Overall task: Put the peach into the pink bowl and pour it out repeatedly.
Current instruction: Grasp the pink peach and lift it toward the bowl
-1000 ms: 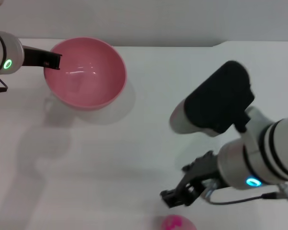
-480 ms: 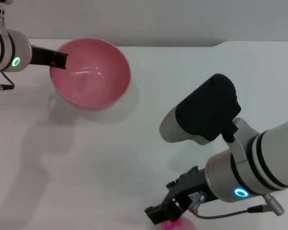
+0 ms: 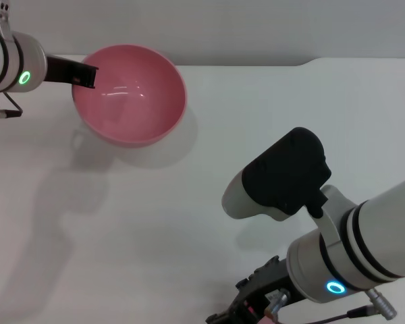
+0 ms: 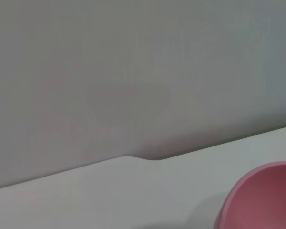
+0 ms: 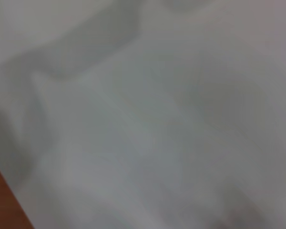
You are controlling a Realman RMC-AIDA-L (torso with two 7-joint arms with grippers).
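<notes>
Grippers are far apart: the left gripper [image 3: 86, 74] holds the pink bowl [image 3: 130, 94] by its rim, lifted and tipped, probably kept ready to receive the fruit. The right gripper [image 3: 246, 312] is low at the near table [image 3: 155, 216] edge; its opening I cannot tell. Only a bit of the peach is visible now

Overhead head view; close wrist views

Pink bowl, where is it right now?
In the head view, the pink bowl is held far-left above the white table, with the left gripper at its rim.
</notes>
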